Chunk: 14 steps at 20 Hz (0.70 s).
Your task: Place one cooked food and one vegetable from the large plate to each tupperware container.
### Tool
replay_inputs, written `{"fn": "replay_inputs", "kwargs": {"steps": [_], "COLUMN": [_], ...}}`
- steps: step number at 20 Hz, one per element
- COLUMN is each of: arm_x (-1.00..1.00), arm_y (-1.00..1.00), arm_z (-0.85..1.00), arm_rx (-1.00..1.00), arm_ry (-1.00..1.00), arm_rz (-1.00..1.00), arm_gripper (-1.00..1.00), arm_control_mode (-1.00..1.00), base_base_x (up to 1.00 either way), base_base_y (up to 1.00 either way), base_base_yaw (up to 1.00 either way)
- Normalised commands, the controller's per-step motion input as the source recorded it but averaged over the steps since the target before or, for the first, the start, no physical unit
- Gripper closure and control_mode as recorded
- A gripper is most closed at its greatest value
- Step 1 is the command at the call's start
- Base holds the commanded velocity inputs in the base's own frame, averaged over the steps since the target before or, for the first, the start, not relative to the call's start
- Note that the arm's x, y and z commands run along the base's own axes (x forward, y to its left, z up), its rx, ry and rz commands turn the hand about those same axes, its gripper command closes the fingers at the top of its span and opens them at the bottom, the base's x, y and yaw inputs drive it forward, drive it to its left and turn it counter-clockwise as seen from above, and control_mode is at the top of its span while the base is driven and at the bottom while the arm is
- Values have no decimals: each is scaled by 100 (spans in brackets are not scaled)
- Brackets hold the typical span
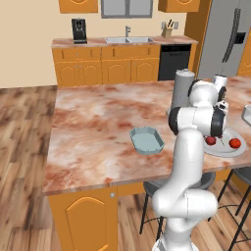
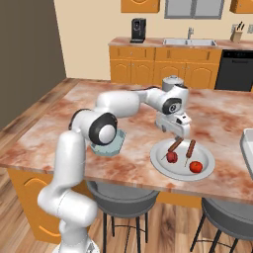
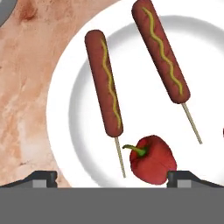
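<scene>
Red pepper (image 3: pixel 152 160), nearest the lens, lies on the large plate (image 3: pixel 61 87) with a second pepper (image 2: pixel 196 166) and two corn dogs (image 3: pixel 104 81), (image 3: pixel 160 49). Gripper (image 2: pixel 176 129) hovers above, jaws apart, holding nothing. Blue tupperware (image 1: pixel 146 139) sits unfilled; judged: no transfers done.

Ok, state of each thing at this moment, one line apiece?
gripper: open, above the plate, holding nothing
large plate: holds both sausages and both peppers
sausages: lying on the plate, untouched
red peppers: on the plate, untouched
blue container: empty, on the counter
</scene>
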Motion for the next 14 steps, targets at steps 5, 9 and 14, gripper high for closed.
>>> {"fn": "replay_inputs", "kwargs": {"steps": [5,9,14], "arm_x": [-6,14,7], "arm_y": [0,0,2], "arm_z": [-60,-26,-15], "arm_rx": [-13,-17,-2], "arm_ry": [-22,-6,0], "arm_rz": [21,17,3], "arm_gripper": [-100,-100,-100], "arm_control_mode": [-100,-100,-100], "base_base_x": [0,0,0], "base_base_y": [0,0,0], "base_base_yaw": [0,0,0]}}
